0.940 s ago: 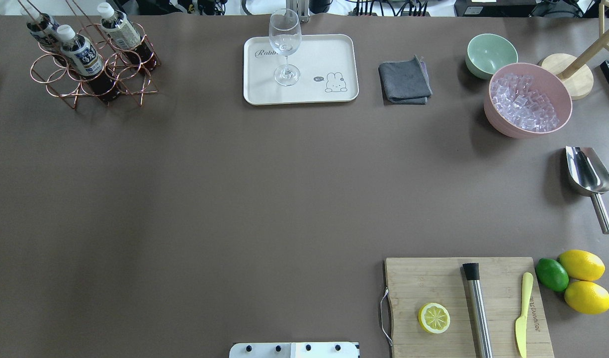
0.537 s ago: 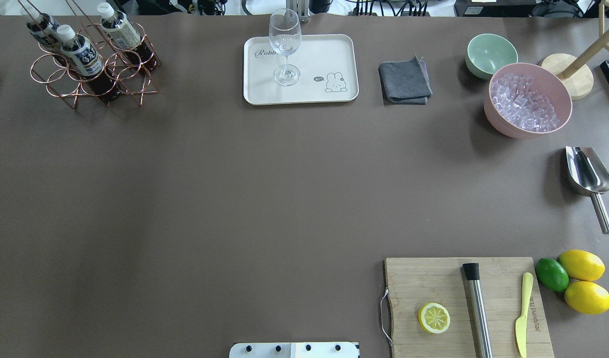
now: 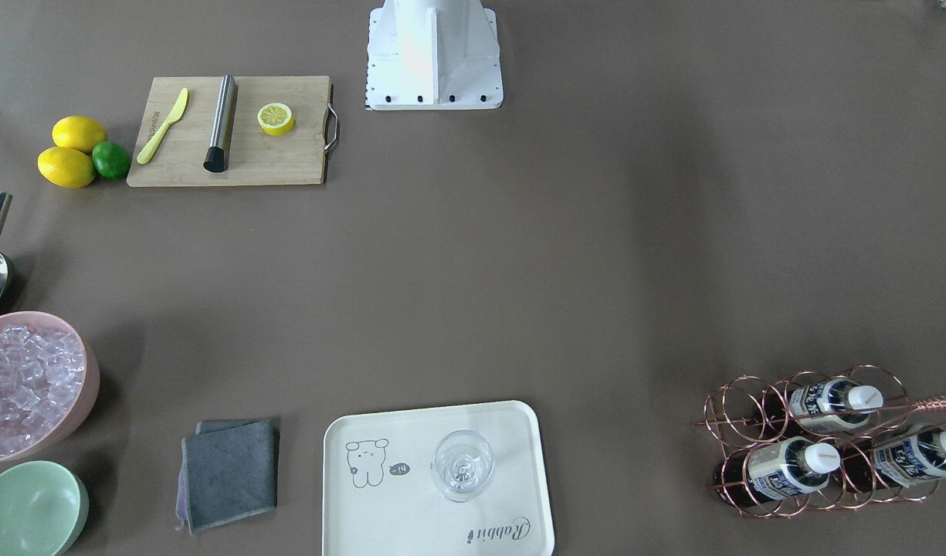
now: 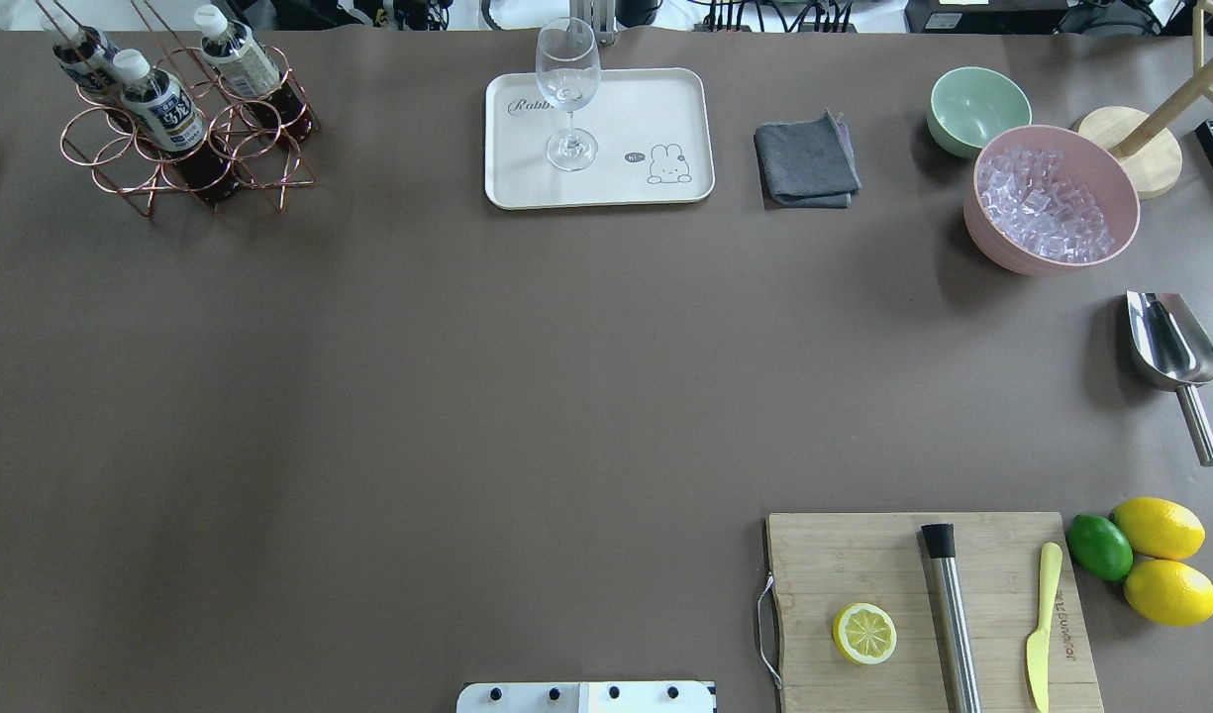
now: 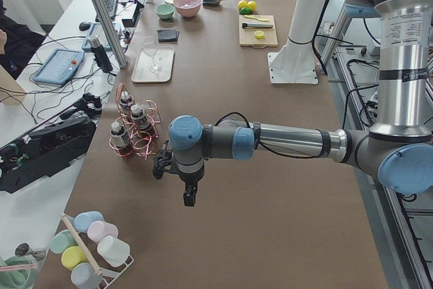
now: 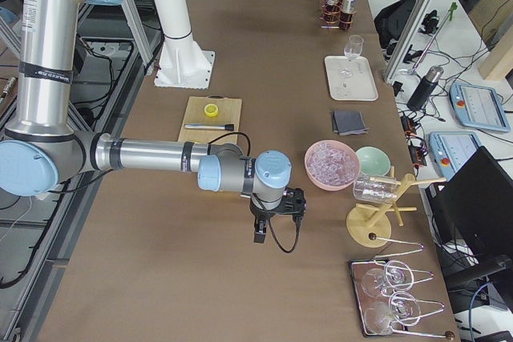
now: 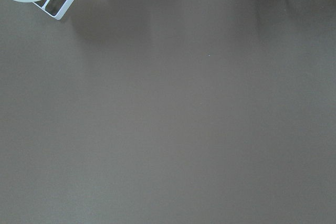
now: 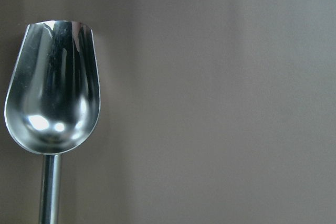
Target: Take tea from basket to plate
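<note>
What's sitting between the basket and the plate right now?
Nothing. The overhead view shows only bare table between the basket and the plate.

The surface [image 4: 467,396] is viewed steeply from behind the robot [image 3: 434,46] and from opposite, the plate [image 4: 656,109] being shared; it is viewed lengthwise from both ends, closely from the wrists.

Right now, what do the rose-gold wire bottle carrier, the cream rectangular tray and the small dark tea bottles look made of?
The rose-gold wire carrier: thin metal wire, copper-toned and shiny. The cream rectangular tray: matte, likely plastic or melamine; no gloss shows. The small tea bottles: seemingly clear plastic, dark liquid visible through it, white cap, printed label.
</note>
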### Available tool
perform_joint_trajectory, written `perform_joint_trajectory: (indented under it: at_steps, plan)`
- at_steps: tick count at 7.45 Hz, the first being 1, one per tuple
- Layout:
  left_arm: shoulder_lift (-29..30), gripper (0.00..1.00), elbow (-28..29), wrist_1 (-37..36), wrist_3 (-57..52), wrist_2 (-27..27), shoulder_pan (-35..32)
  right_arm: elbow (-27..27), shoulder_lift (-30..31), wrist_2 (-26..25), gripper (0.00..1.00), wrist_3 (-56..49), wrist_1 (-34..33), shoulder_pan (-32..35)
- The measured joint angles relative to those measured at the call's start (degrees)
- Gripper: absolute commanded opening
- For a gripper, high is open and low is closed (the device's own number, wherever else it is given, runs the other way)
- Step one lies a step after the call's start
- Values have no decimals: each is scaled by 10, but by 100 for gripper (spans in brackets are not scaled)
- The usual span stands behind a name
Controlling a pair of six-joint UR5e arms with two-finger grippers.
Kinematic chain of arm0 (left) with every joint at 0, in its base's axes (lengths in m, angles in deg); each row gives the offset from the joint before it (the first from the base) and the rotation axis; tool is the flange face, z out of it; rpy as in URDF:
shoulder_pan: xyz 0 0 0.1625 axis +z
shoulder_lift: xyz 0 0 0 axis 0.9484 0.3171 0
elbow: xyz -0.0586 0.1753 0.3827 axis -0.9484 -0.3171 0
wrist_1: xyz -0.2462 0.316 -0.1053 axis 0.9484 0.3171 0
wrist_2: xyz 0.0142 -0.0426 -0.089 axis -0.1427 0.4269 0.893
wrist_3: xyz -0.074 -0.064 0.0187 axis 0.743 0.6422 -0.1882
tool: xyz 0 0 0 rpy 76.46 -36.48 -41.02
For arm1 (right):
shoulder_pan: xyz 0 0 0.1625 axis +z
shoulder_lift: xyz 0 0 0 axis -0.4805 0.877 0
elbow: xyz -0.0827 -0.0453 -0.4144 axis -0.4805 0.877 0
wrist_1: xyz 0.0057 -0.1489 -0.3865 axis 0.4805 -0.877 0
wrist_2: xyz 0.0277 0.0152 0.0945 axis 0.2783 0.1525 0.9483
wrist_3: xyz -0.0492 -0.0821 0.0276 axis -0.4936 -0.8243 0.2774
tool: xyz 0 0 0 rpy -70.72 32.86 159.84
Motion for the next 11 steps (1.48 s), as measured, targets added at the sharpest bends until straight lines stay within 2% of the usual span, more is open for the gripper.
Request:
perform_joint_trajectory:
  at_steps: [5, 9, 11]
  plan:
    - [13, 98, -2, 2, -5, -4, -3, 0, -1, 0, 100, 0, 0, 0]
    - [70, 98, -56, -12, -48, 0, -1, 0, -2, 0, 100, 0, 1, 0]
    - [102, 98, -67, -15, -94, -2, 34, 0, -1, 0, 100, 0, 1, 0]
